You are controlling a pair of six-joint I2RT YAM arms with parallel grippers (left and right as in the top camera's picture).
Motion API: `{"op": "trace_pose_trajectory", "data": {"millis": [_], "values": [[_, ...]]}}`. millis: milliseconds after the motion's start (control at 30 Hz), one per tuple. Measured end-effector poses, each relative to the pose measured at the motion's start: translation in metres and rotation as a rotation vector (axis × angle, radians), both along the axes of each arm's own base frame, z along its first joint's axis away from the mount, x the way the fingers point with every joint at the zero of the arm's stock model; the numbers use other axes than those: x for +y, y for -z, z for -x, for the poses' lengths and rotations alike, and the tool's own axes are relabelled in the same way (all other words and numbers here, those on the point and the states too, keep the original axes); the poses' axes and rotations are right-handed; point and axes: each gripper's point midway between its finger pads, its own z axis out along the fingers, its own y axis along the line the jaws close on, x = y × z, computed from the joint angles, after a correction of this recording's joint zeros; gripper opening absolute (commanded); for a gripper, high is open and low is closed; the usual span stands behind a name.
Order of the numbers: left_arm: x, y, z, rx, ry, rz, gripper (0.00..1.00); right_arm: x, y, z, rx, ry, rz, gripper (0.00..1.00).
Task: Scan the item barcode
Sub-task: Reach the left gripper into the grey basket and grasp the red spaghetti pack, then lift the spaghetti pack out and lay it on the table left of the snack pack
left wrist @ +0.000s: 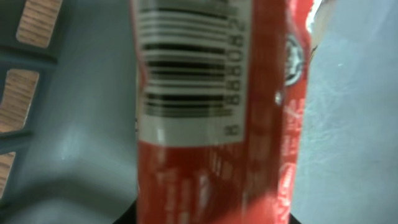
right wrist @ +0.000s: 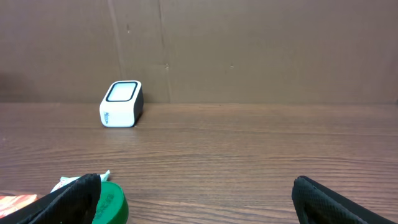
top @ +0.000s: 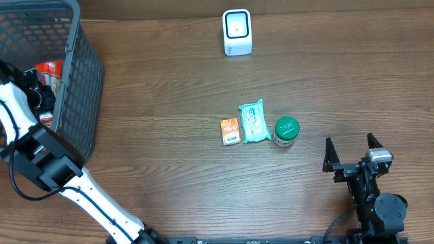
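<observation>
One red packet (left wrist: 211, 168) is clamped in the closed left pincer (top: 42, 95) inside the one basket (top: 81, 88), with its one barcode (left wrist: 183, 68) turned to the wrist camera. The right pincer (top: 350, 144) is held wide open and empty. Ahead and left of it are seen one jar (top: 286, 131), one pouch (top: 254, 120), one orange packet (top: 230, 131) and, farther off, one scanner (top: 237, 32).

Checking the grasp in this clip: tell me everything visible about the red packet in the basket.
The red packet looks like glossy plastic film with white print. A white panel on it carries a black barcode, blurred and facing the wrist camera. The packet runs lengthwise up that view, inside the grey mesh basket, with the left hand shut on it.
</observation>
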Motion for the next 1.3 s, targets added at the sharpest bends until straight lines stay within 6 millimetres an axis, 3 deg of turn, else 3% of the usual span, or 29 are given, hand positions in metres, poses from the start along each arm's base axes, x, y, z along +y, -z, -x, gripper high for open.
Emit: {"op": "trace_pose_trajectory", "data": {"millis": [267,400,500,667,833,933,1000,1100,1300], "values": [[-0.011,-0.009,-0.012,-0.053,-0.021,0.053,0.13,0.000,0.000,0.000,0.000,0.000,0.000,1.00],[-0.021,-0.034,-0.021,-0.093,-0.025,0.044,0.13,0.000,0.000,0.000,-0.001,0.000,0.000,1.00],[-0.027,-0.081,-0.033,-0.178,-0.032,-0.004,0.13,0.000,0.000,0.000,0.000,0.000,0.000,1.00],[-0.057,-0.206,-0.041,-0.394,-0.013,-0.119,0.14,0.000,0.000,0.000,0.000,0.000,0.000,1.00],[-0.115,-0.343,-0.019,-0.642,0.036,-0.209,0.14,0.000,0.000,0.000,0.000,0.000,0.000,1.00],[-0.148,-0.385,-0.002,-0.718,0.058,-0.213,0.15,0.000,0.000,0.000,0.000,0.000,0.000,1.00],[-0.170,-0.396,0.012,-0.724,0.066,-0.188,0.15,0.000,0.000,0.000,0.000,0.000,0.000,1.00],[-0.200,-0.396,0.026,-0.697,0.075,-0.128,0.13,0.000,0.000,0.000,0.000,0.000,0.000,1.00],[-0.272,-0.349,0.050,-0.475,0.120,0.060,0.11,0.000,0.000,0.000,0.000,0.000,0.000,1.00]]}}
